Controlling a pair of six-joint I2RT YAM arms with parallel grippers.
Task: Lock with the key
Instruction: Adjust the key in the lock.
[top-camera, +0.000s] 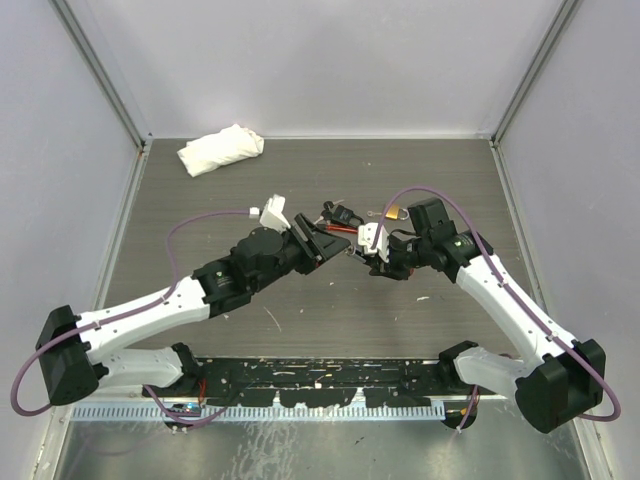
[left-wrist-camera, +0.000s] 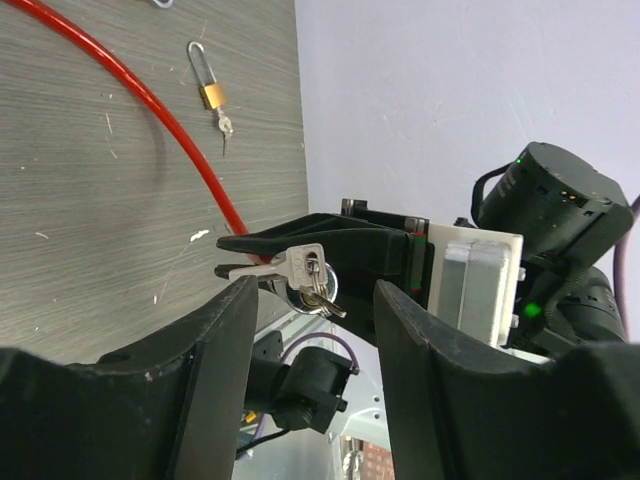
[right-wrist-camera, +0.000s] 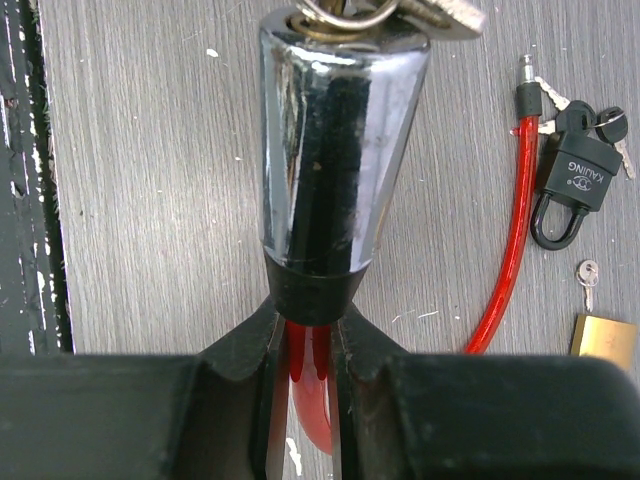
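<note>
The chrome barrel-shaped lock cylinder (right-wrist-camera: 335, 150) on its red cable (right-wrist-camera: 500, 250), held above mid-table, points straight away from the right gripper (right-wrist-camera: 308, 325) clamped at its black collar, with the silver key (left-wrist-camera: 300, 268) in its far end between the spread, unpinching jaws of the left gripper (left-wrist-camera: 315, 290).

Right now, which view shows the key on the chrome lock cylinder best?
Left wrist: the key faces the camera at the end of the chrome lock cylinder. Right wrist shows only its head, cropped at the top edge. Top external: too small to tell.
</note>
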